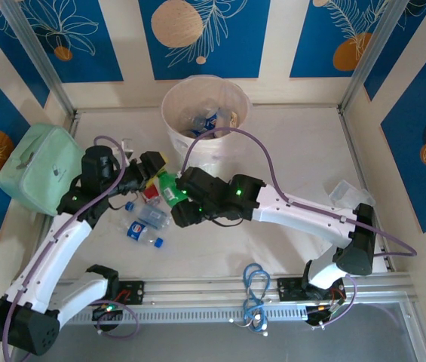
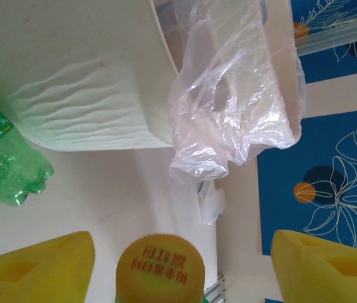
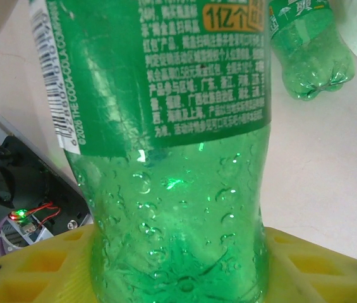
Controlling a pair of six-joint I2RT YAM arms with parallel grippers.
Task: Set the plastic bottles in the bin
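Observation:
My right gripper [image 3: 178,268] is shut on the base end of a green bottle [image 3: 172,145] with a green label; its yellow fingers [image 3: 33,268] press both sides. From above, this green bottle [image 1: 170,190] reaches from the right gripper [image 1: 185,196] toward the left gripper [image 1: 152,167]. The left gripper [image 2: 183,255] is open, a yellow cap [image 2: 160,268] sitting between its fingers [image 2: 39,268] with gaps on both sides. Another green bottle [image 2: 7,161] lies beside the cream bin [image 1: 171,113], which holds several bottles [image 1: 206,121]. Clear blue-labelled bottles [image 1: 143,228] and a red one [image 1: 151,191] lie under the arms.
A mint-green bag [image 1: 39,167] sits at the left wall. The bin's clear liner [image 2: 229,107] hangs over its rim. A blue cable coil [image 1: 254,290] lies on the front rail, and a scrap of clear plastic [image 1: 346,192] lies at the right.

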